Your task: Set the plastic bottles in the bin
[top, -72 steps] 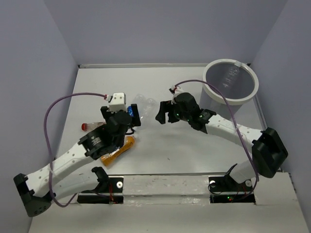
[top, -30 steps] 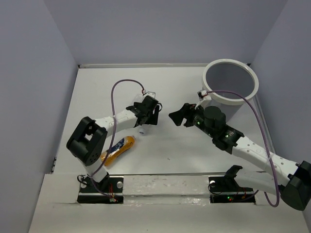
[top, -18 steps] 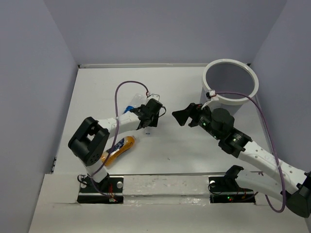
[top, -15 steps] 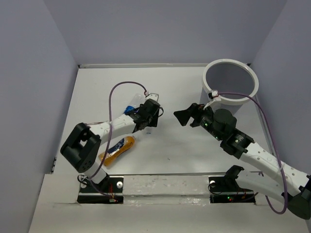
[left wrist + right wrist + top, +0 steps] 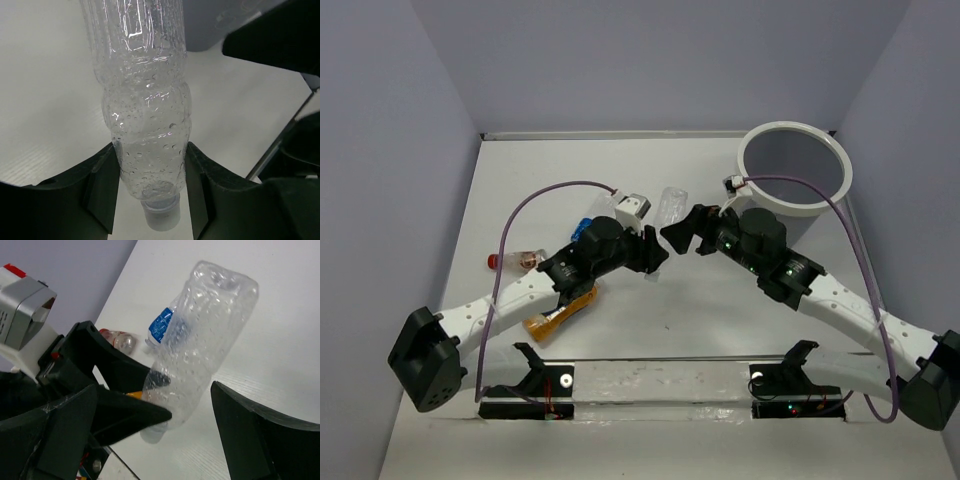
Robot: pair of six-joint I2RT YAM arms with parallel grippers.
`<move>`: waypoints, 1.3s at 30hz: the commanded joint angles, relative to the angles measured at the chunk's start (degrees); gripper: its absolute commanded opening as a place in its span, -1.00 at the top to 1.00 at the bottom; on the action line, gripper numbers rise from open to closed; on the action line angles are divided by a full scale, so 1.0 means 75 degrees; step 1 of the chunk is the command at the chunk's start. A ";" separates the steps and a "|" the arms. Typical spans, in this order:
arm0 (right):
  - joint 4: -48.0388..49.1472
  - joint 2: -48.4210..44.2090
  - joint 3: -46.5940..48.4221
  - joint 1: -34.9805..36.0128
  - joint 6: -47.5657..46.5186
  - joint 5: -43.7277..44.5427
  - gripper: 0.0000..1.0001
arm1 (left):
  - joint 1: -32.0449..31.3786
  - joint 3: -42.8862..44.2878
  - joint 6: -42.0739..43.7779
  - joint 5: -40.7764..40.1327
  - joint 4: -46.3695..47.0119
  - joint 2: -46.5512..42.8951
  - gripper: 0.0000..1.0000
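Note:
A clear plastic bottle (image 5: 145,110) beaded with droplets hangs cap down, and my left gripper (image 5: 150,150) is shut on its lower body just above the white cap. Seen from above, this bottle (image 5: 671,203) sticks out beyond the left gripper (image 5: 655,255), off the table. My right gripper (image 5: 687,226) is open, its two fingers standing wide on either side of the same bottle (image 5: 200,340) without touching it. The bin (image 5: 753,183), grey with a white rim, stands at the far right behind the right arm.
Left of the arms lie an orange-yellow bottle (image 5: 560,310), a small red-capped bottle (image 5: 515,260) and a clear one with a blue label (image 5: 582,228). Purple cables loop above both arms. Grey walls close in the table on three sides.
My left gripper has shut on the clear bottle, lifted it and carried it right. The right gripper has opened wider and risen to straddle the bottle.

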 commanded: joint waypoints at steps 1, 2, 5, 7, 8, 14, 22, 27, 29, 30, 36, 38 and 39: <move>0.0310 0.0559 0.0599 0.0023 -0.0209 -0.0167 -0.99 | -0.0324 -0.0098 0.0156 0.0804 0.0566 -0.0100 0.11; 0.0298 0.0630 0.0646 0.0023 -0.0209 -0.0097 -0.99 | -0.0359 -0.0099 0.0168 0.0839 0.0590 -0.0159 0.11; 0.0146 0.0865 0.0729 0.0023 -0.0162 0.0243 -0.99 | -0.0395 -0.0192 0.0192 0.0921 0.0625 -0.0475 0.11; -0.0030 0.0935 0.0787 0.0023 -0.0150 0.0559 -0.99 | -0.0395 -0.0251 0.0192 0.0909 0.0614 -0.0756 0.11; -0.0042 0.0924 0.0776 0.0023 -0.0139 0.0630 -0.99 | -0.0407 -0.0286 0.0180 0.0898 0.0614 -0.0850 0.11; -0.0042 0.1380 0.1150 0.0023 -0.0068 0.0233 -0.94 | -0.0407 -0.0333 0.0203 0.1225 0.0637 -0.1202 0.11; 0.0286 0.1171 0.1736 0.0023 -0.0325 0.0837 0.02 | -0.0407 -0.0252 0.0285 0.1262 0.0404 -0.1670 -0.42; -0.0579 0.0737 0.3022 -0.0269 -0.1531 0.2559 0.21 | -0.0418 0.0697 0.0613 0.0174 -0.1177 -0.2313 -0.98; -0.0686 0.0561 0.3364 -0.0806 -0.2197 0.3007 0.21 | -0.0407 0.1142 0.0753 -0.0190 -0.1857 -0.2549 -0.98; -0.0768 0.0514 0.3516 -0.1087 -0.2387 0.3357 0.21 | -0.0418 0.1271 0.0801 -0.0691 -0.2080 -0.2805 -0.98; -0.0886 0.0781 0.4186 -0.3604 -0.3149 0.4449 0.28 | -0.0407 0.1402 0.1012 -0.2205 -0.2856 -0.3673 -0.98; -0.0897 0.1040 0.4233 -0.4064 -0.3220 0.4521 0.28 | -0.0407 0.0934 0.0989 -0.2885 -0.2633 -0.4084 -0.98; -0.0886 0.1261 0.4221 -0.4252 -0.3453 0.4730 0.27 | -0.0407 0.0701 0.0965 -0.3259 -0.2551 -0.4363 -0.98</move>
